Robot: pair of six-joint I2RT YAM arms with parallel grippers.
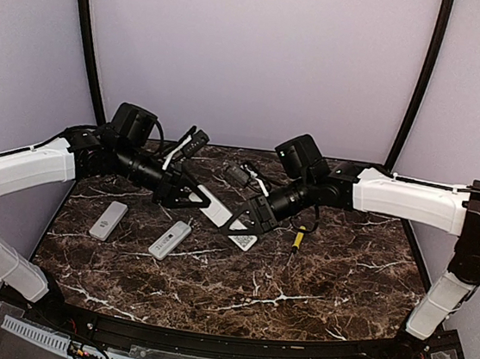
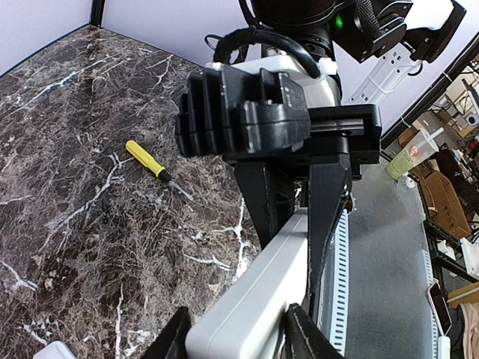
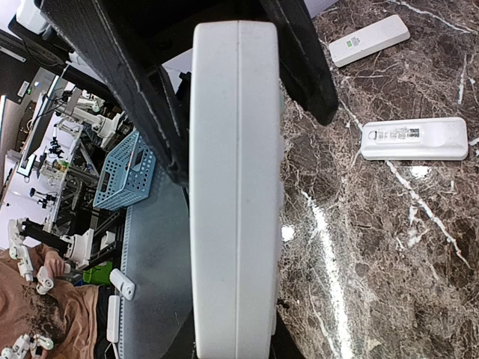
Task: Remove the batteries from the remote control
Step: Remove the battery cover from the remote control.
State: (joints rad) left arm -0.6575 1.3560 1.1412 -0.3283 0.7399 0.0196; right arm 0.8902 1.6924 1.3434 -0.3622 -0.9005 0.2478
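Note:
A white remote control (image 1: 217,209) hangs above the middle of the marble table, held by my right gripper. My left gripper (image 1: 196,196) is closing on its left end. In the left wrist view both fingers (image 2: 174,338) stand at the sides of the remote control (image 2: 258,295). My right gripper (image 1: 246,220) is shut on the other end. In the right wrist view the remote control (image 3: 236,187) runs edge-on up the frame, away from my right gripper (image 3: 232,348). No batteries show in any view.
Two more white remotes (image 1: 108,220) (image 1: 170,240) lie at the left of the table. They also show in the right wrist view, the farther remote (image 3: 369,40) above the nearer remote (image 3: 414,140). A yellow-handled screwdriver (image 1: 298,238) lies right of the grippers. The end of the held remote shows below the right gripper.

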